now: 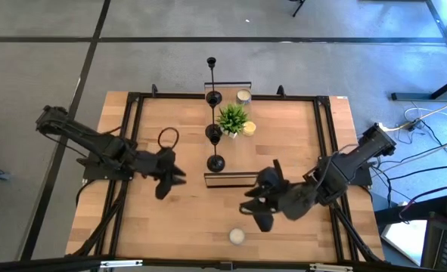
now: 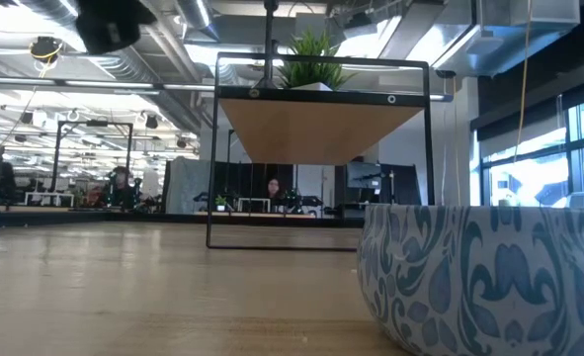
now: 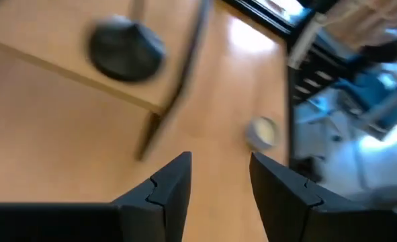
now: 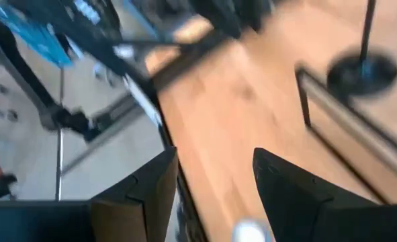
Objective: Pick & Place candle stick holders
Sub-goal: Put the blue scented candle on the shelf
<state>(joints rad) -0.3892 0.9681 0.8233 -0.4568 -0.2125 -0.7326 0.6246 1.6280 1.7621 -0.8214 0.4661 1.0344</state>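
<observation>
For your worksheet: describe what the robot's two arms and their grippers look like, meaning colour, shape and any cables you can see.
Both arms are dark, nearly black, built of jointed segments. Each ends in a two-finger gripper: the left gripper and the right gripper. In the wrist views the fingers are black, flat-faced wedges tapering to angular tips. Dark cables run from each arm's base along the table's black frame.

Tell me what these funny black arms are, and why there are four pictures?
They are two robot arms at a wooden table. One picture looks down from above, one looks level along the table top, and one comes from a camera on each wrist. The left gripper and the right gripper are both open and hold nothing. On a little shelf in the middle stand three candle stick holders, thin black rods with round feet, beside a green plant. A small round white candle lies near the table's front edge.
</observation>
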